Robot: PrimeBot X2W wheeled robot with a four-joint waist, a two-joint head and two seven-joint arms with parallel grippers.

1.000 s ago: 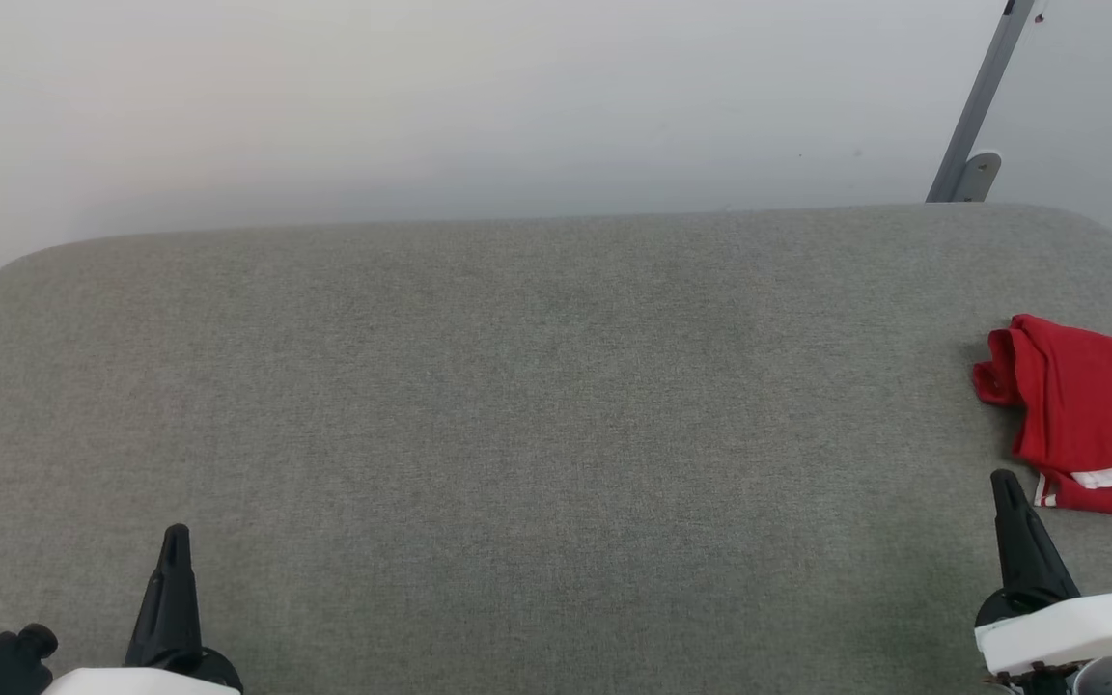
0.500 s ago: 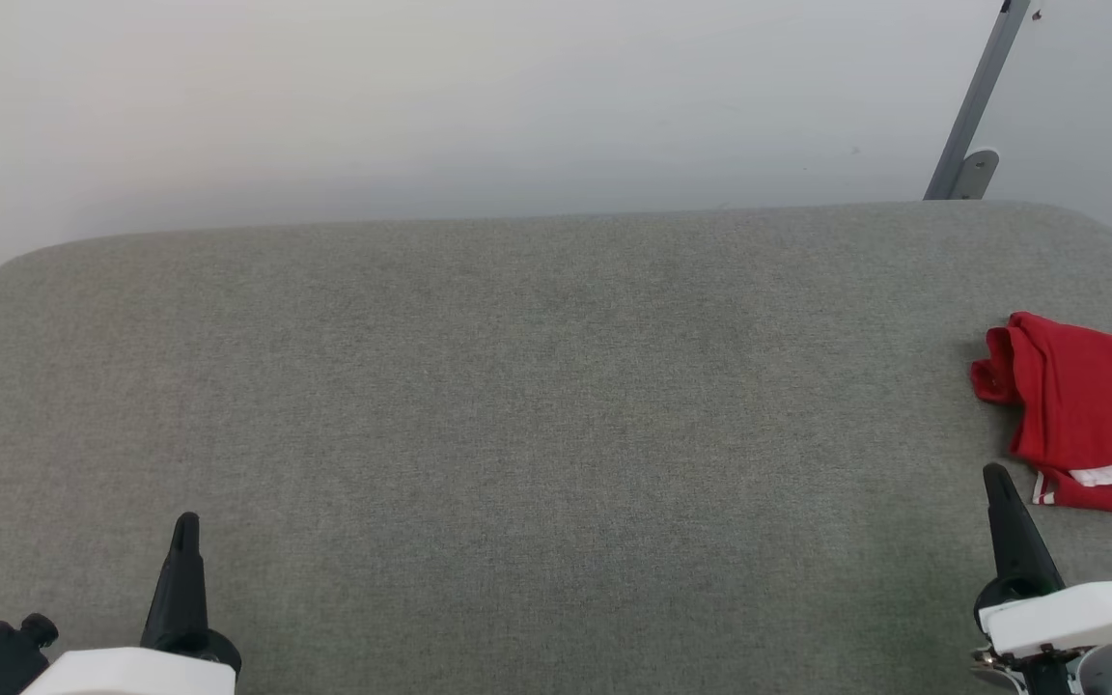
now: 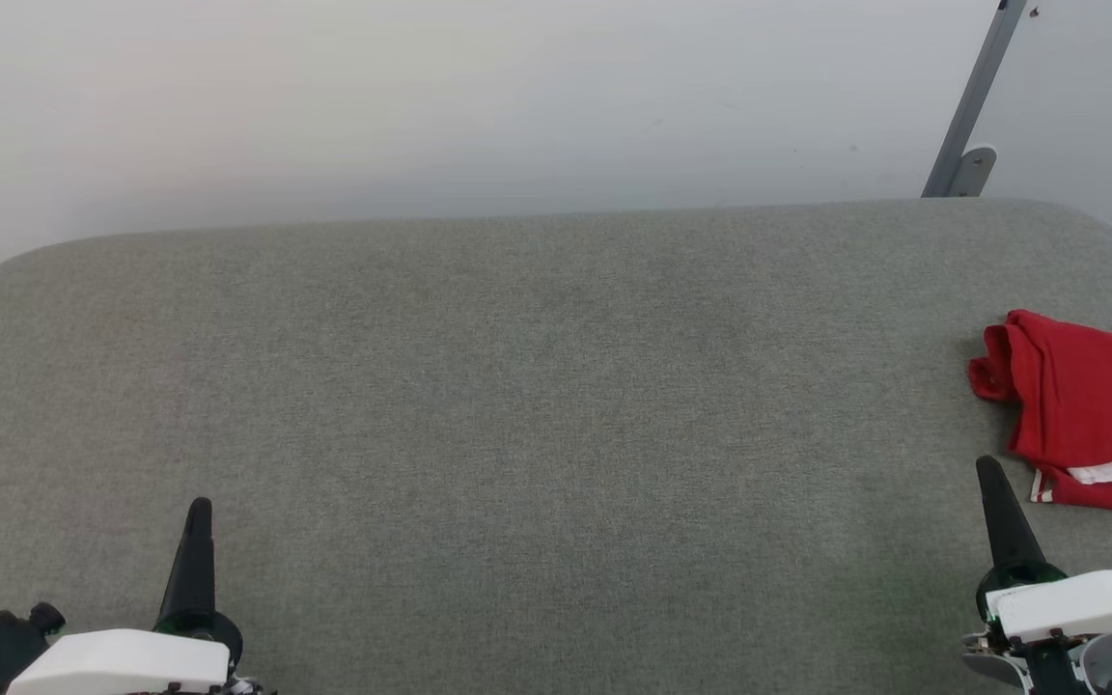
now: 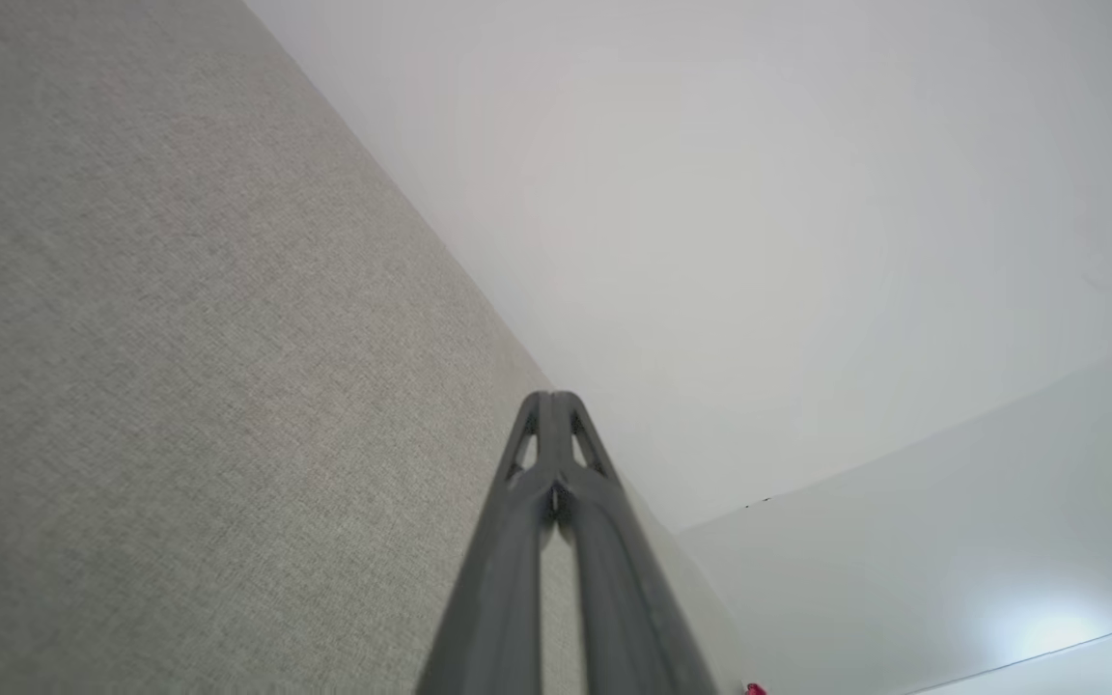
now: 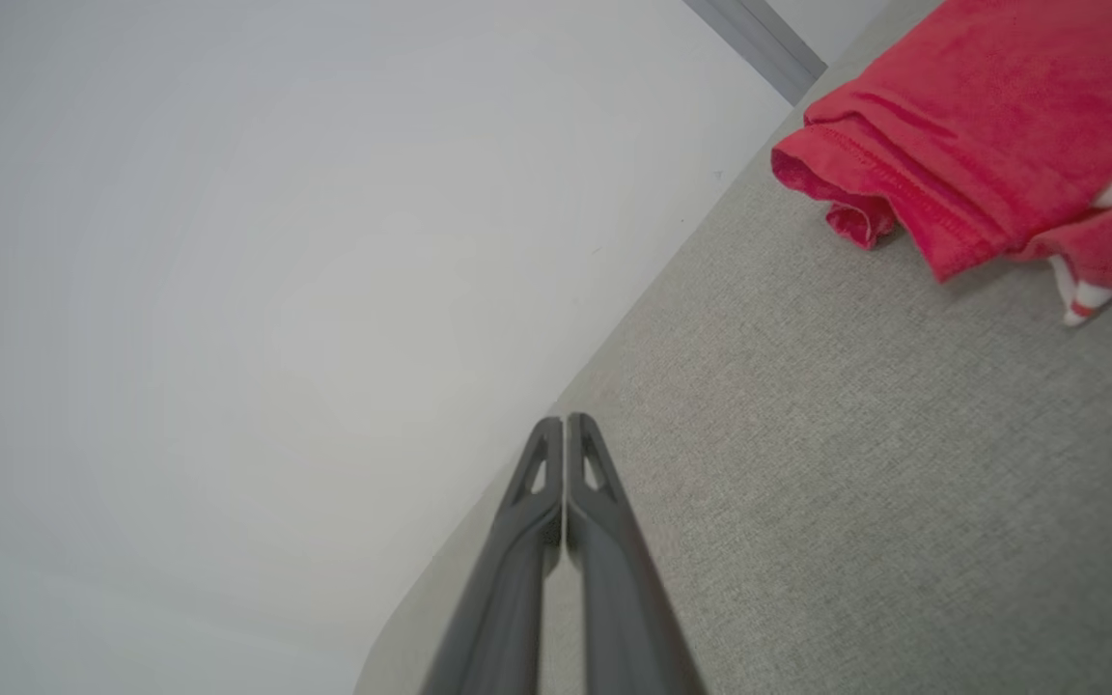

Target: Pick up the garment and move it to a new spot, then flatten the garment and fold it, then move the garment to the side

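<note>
Red jersey cloth, the garment [image 3: 1087, 405], lies bunched in a loose fold at the right edge of the grey padded surface [image 3: 517, 386], about midway between that surface's near and far sides. Its hemmed edge is rolled over into a thick soft ridge, clear in the right wrist view [image 5: 981, 125], and a strip of white cloth with red-striped trim pokes out from under the red layer on the side toward the surface's near edge. No lettering shows.

The surface is a flat slab covered in coarse woven grey-green fabric, with rounded far corners. Behind its far edge stands a plain pale wall [image 3: 421, 97], and a slanted grey metal strut [image 3: 976, 97] rises past the far right corner.

The right gripper [image 3: 988, 473] hovers over the surface's near right corner, just short of the garment and not touching it, its jaws pressed together on nothing. The left gripper [image 3: 199, 512] hangs over the near left corner, well apart from the garment, jaws likewise closed and empty.
</note>
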